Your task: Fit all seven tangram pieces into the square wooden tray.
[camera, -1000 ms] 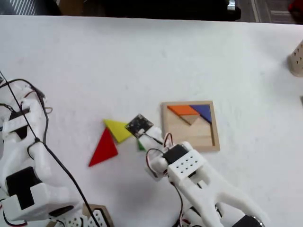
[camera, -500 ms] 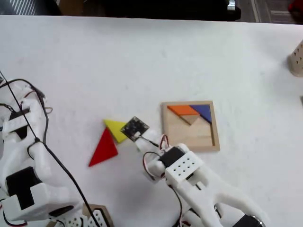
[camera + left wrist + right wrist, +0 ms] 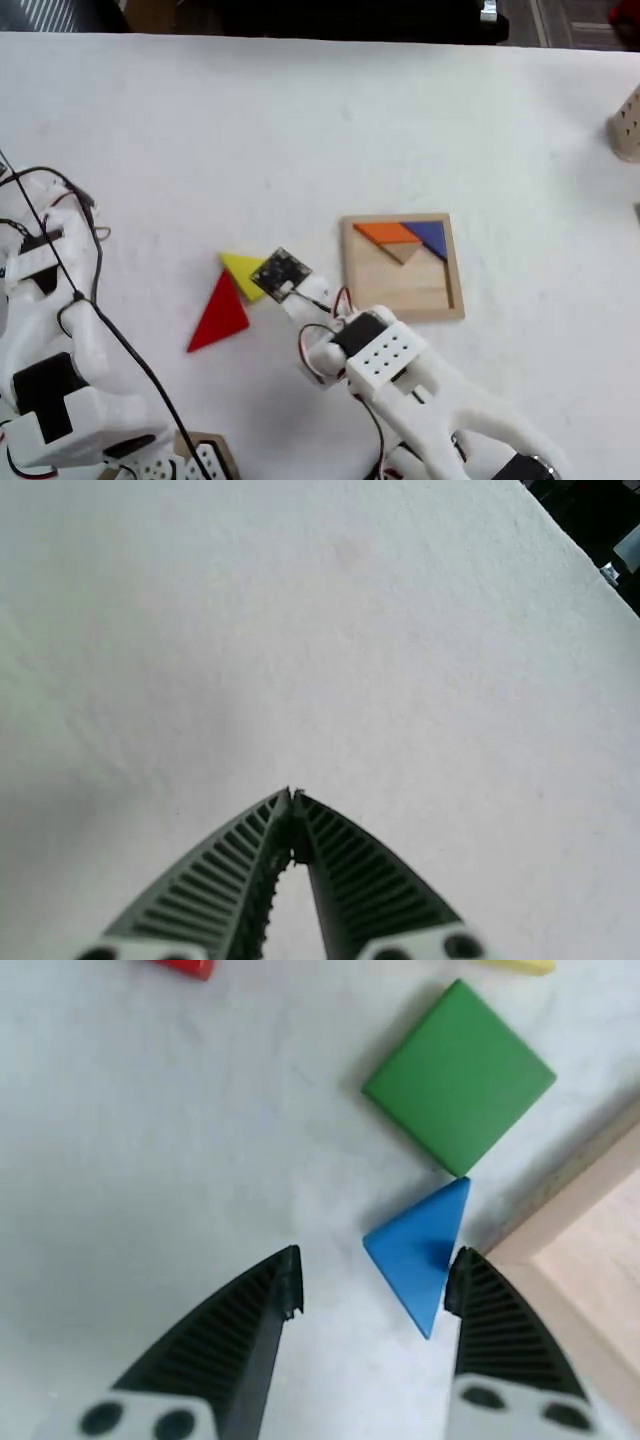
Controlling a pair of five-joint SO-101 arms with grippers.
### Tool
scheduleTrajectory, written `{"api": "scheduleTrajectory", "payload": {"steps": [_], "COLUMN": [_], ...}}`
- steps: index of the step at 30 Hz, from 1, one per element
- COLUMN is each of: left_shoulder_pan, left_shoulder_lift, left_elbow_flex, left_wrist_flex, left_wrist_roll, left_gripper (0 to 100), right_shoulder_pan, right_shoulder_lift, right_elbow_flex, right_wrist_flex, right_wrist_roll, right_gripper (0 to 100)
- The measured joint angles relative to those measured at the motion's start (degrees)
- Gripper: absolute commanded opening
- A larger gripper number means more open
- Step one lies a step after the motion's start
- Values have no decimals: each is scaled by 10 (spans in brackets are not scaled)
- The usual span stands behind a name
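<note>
- Left gripper [image 3: 293, 802]: two dark ribbed fingers [image 3: 238, 868] rise from the frame's lower edge and meet at their tips, nothing between them.
- A thin wedge of gap shows lower down between the fingers; the tips themselves touch.
- Worktop [image 3: 300, 630]: white, faintly textured, lying under and beyond the tips.
- Dark strip [image 3: 598, 515] past the worktop's far edge in one corner; what it holds is too small to tell.

The square wooden tray [image 3: 348, 268] lay flat, with an orange piece [image 3: 385, 233], a dark blue triangle [image 3: 430, 237] and a tan triangle [image 3: 404, 252] packed along its far side. Outside it, a yellow triangle [image 3: 238, 267] and a red triangle [image 3: 220, 312] lay close together. A green square [image 3: 459, 1077] met a small blue triangle [image 3: 420, 1255] corner to tip, just beside the tray's rim.
</note>
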Motion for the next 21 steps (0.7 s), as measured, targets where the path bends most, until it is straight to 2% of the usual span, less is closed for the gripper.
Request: {"api": "scheduleTrajectory", "payload": {"steps": [5,13,21], "left_shoulder_pan": [0,0,11], "left_shoulder_lift": [0,0,0], "left_elbow_flex": [0,0,0], "left_wrist_flex": [0,0,0], "left_wrist_roll": [0,0,0], "left_gripper": [24,24,24], "right_shoulder_pan": [1,1,2], "right_shoulder_lift": [0,9,149], "right_elbow_flex": [0,-2,-78], "right_wrist_flex": [0,0,25], "right_wrist_roll": [-2,-2,-2], "right_gripper": [183,233,208]}}
